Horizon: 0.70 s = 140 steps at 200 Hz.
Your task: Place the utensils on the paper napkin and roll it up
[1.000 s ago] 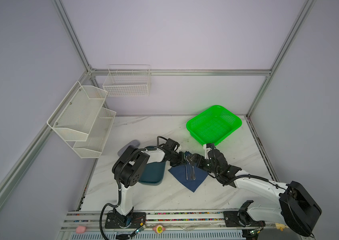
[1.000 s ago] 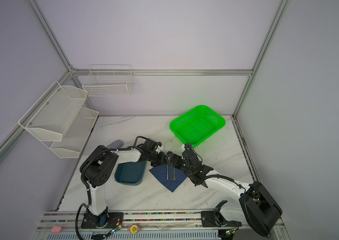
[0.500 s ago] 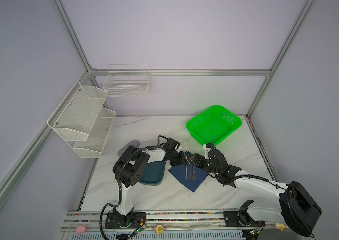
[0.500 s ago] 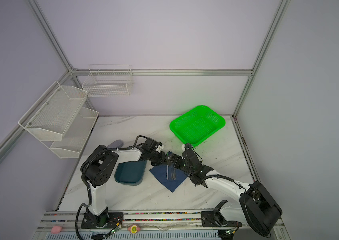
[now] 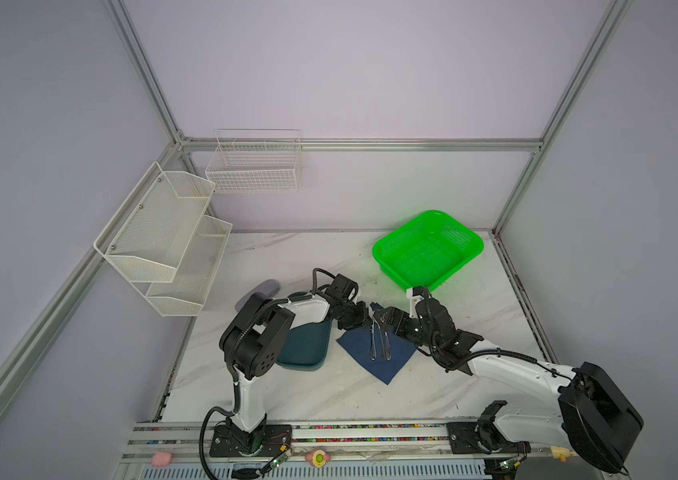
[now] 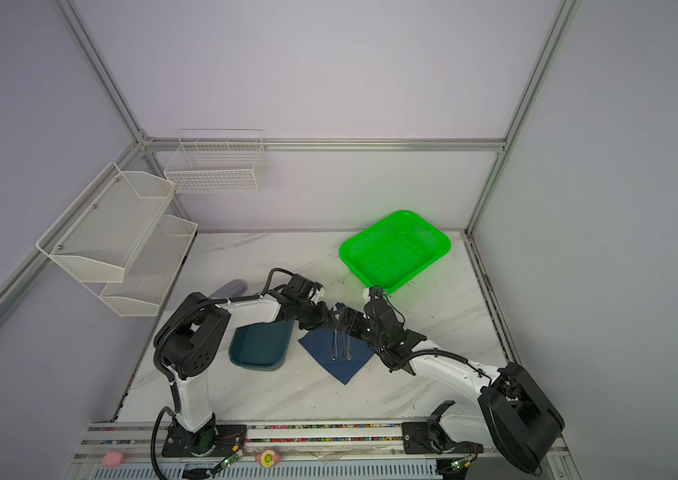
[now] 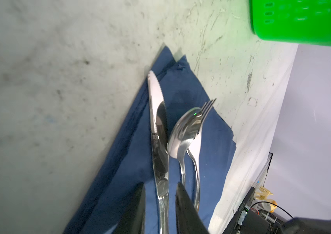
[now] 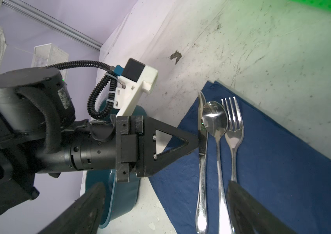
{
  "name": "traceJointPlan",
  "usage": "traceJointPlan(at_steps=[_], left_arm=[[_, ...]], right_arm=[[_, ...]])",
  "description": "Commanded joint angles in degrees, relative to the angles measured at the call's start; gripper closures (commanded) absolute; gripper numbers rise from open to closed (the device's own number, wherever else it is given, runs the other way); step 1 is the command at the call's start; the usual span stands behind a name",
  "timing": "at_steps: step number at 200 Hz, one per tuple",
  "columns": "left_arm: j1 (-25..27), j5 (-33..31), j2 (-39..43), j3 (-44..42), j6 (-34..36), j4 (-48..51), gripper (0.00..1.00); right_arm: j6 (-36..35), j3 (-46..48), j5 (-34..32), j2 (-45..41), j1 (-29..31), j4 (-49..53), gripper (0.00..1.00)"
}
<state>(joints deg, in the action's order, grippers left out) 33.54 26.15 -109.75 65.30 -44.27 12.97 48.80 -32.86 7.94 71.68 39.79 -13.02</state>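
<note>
White arms [image 5: 511, 370], black joints [image 5: 256, 345], triangular black fingers [image 8: 181, 139]

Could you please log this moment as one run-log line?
silver metal knife, spoon, fork: on dark navy paper napkin | napkin: unrolled | left gripper: open, straddling knife | right gripper: open

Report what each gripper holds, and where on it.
Nothing is held. The left gripper straddles the knife near its blade-handle joint, with gaps on both sides; the right gripper stands wide open.

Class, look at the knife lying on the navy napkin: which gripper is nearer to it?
Left. The left gripper straddles the knife, one jaw on either side. The right gripper, open wide, sits towards the fork, with one jaw over its handle.
</note>
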Motion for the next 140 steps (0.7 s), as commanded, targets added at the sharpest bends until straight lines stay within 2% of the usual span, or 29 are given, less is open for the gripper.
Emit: traceJointPlan(at_steps=[1,33,64,97,111,140], left_arm=[[0.56,-2.16,4.46,0.89,1.2,1.39,0.73],[1.76,-3.12,9.41,-2.27,1.2,1.68,0.73],[3.23,-4.56,13.62,-6.05,0.21,2.04,0.73],[4.43,-8.35,17.78,-10.48,-1.28,2.22,0.74],[4.43,-9.57,19.1,-12.18,-1.43,2.91,0.73],[4.42,-13.88,21.99,-15.02,-1.34,6.28,0.73]], right_arm=[[0.43,-0.84,-0.04,-1.19,-0.24,1.22,0.05],[-0.84,-1.98,-0.88,-4.37,-0.24,9.33,0.05],[-0.44,-0.32,-1.11,-8.93,-0.23,11.11,0.08],[-0.32,-1.03,-0.97,-11.54,-0.24,15.3,0.19],[-1.04,-2.73,-2.31,-12.15,-0.24,19.51,0.2],[0.07,-3.02,-0.09,-13.77,-0.24,23.21,0.22]])
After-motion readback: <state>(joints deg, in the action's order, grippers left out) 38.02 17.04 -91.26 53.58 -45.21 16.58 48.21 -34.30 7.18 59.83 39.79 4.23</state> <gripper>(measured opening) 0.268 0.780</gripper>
